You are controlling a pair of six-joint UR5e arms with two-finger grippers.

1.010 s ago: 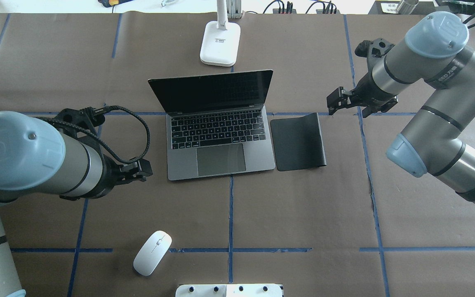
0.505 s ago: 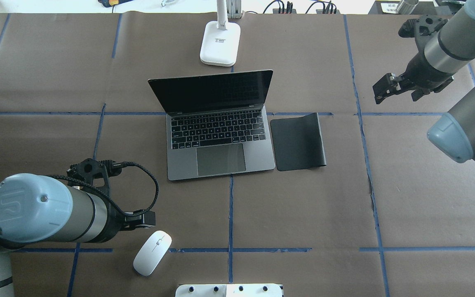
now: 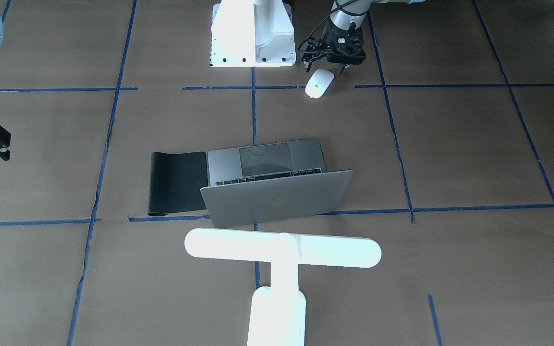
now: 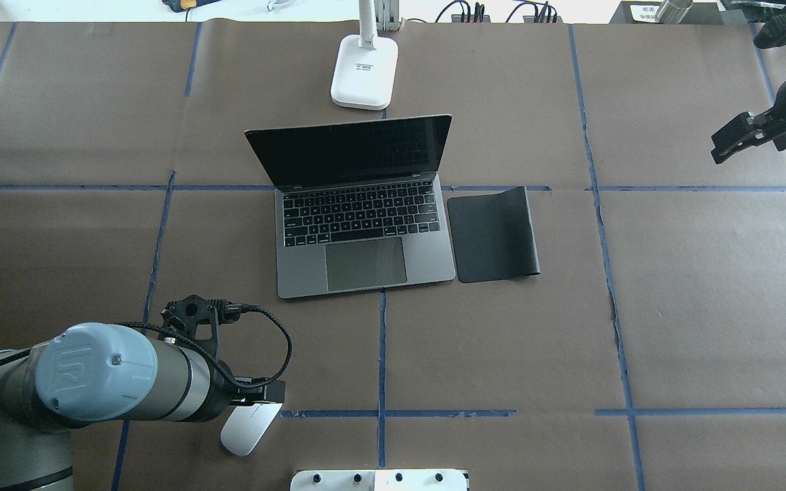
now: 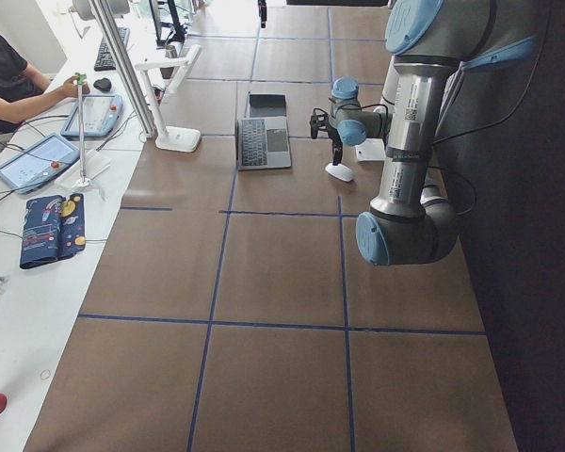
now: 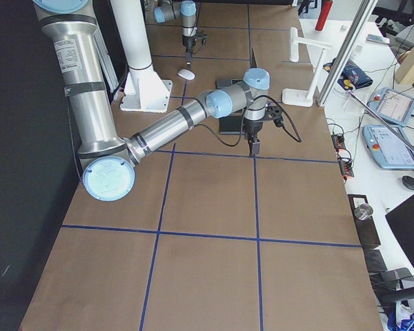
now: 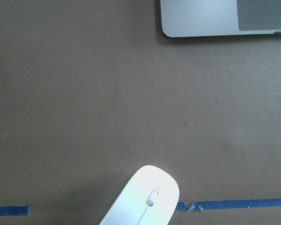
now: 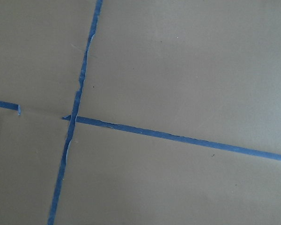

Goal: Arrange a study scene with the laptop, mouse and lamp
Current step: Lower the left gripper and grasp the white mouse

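1. Broadly, the table [image 4: 502, 341] is covered in brown paper squared off with blue tape, and all the task's things sit on it.
2. The lamp [image 3: 282, 250], white and T-shaped, stands upright at the far edge behind the laptop. Its bar head runs side to side, roughly parallel to the lid.
3. The laptop [image 4: 362, 218] is open near mid-table, with a dark screen and its keyboard facing the robot.
4. The black mouse pad [image 4: 495, 235] lies flat just beside the laptop's right edge. The mouse is not on it.
5. The mouse [image 4: 246, 431] lies on the paper close to the robot's base, left of centre, across a blue tape line and well apart from the pad. Its long axis runs diagonally: the wheel end points toward the laptop's near-left corner, and the tail points back toward the base and leftward.
6. The left gripper [image 4: 268, 395] hangs over the mouse's wheel end and hides it in the overhead view.
   - The left wrist view has the mouse low in frame, so we judge most of its body lies base-ward of the gripper.
   - Its fingers are fully parted; the mouse is flat on the paper, not yet grasped.
7. The right gripper [image 4: 726, 145] is out over open table to the right of the pad, with fingers that look parted and nothing held. We judge the left arm clearly nearer, and a grasp would want the jaws square across that diagonal.
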